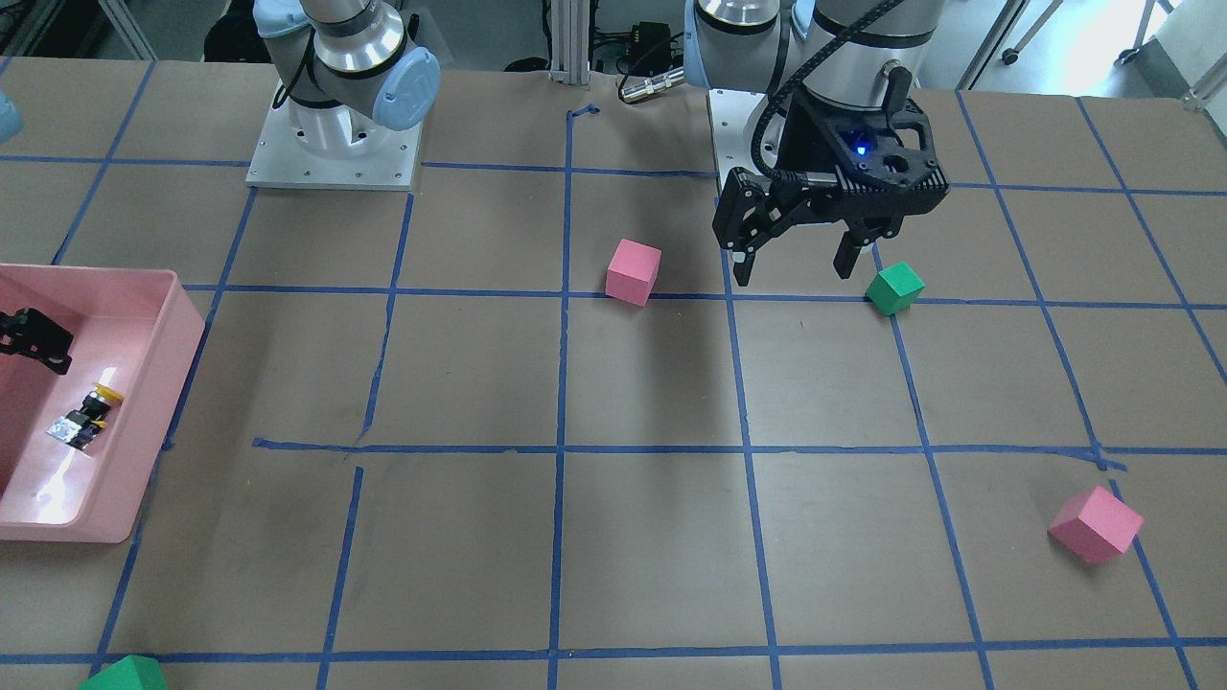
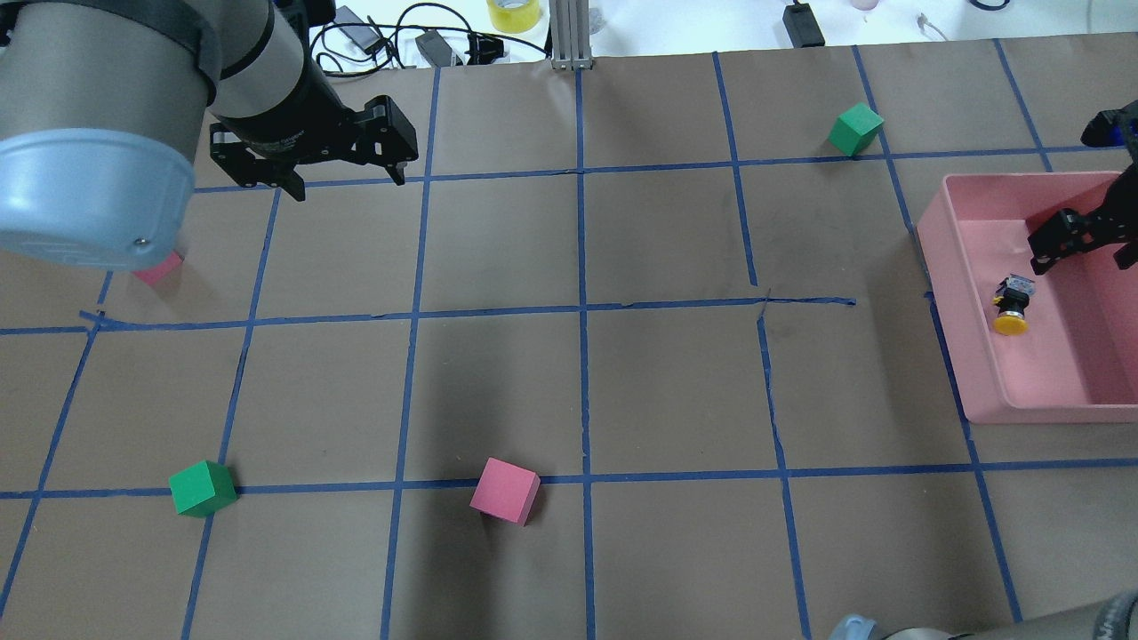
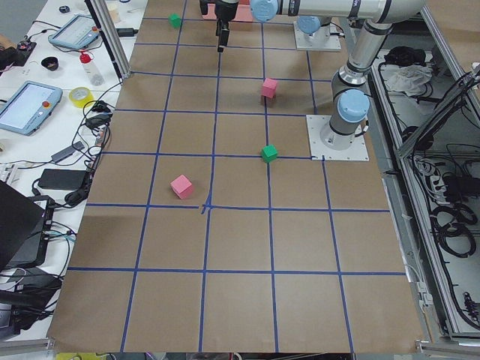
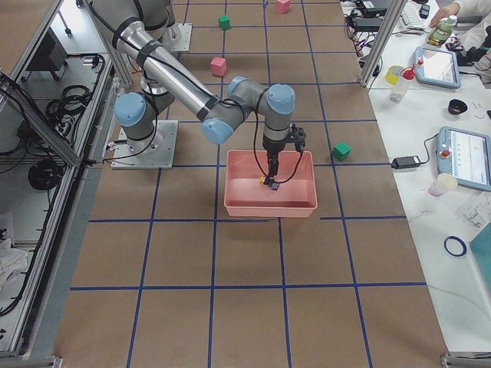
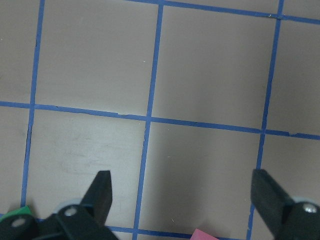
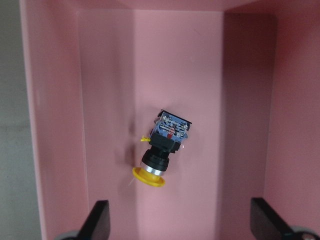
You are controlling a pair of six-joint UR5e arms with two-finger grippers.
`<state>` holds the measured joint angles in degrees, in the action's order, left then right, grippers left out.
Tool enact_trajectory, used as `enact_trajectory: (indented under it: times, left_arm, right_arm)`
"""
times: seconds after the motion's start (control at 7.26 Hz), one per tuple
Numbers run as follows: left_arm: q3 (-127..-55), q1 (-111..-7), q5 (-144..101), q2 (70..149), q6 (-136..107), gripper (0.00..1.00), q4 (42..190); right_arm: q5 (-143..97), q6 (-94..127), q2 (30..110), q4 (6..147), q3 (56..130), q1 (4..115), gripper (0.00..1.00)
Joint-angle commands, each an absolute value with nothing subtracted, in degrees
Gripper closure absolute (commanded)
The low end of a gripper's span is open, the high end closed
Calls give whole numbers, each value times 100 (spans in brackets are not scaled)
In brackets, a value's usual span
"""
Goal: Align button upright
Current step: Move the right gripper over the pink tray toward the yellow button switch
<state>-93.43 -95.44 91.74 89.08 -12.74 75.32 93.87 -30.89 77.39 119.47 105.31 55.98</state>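
Note:
The button lies on its side on the floor of the pink bin, with its yellow cap, black body and silvery-blue base block all showing. It also shows in the overhead view and the front view. My right gripper is open and empty, above the bin. In the overhead view the right gripper hangs just beside the button without touching it. My left gripper is open and empty over the table far from the bin. It also shows in the overhead view and the left wrist view.
Two pink cubes and two green cubes lie scattered on the brown table with blue tape lines. The green cubes are far below the left gripper's fingers. The bin stands at the table's side by the right arm.

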Motion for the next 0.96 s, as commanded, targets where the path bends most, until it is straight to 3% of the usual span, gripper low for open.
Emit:
enact_trajectory:
  times: [0.0, 0.83]
  left_arm:
    - [-9343, -9545, 9176, 8903, -1274, 0, 7532]
    - [-9343, -9545, 9167, 8903, -1274, 0, 7532]
  right_arm:
    - [8777, -2349, 7246, 12249, 10564, 5581, 0]
    - [9281, -2487, 6689, 12595, 10582, 5581, 0]
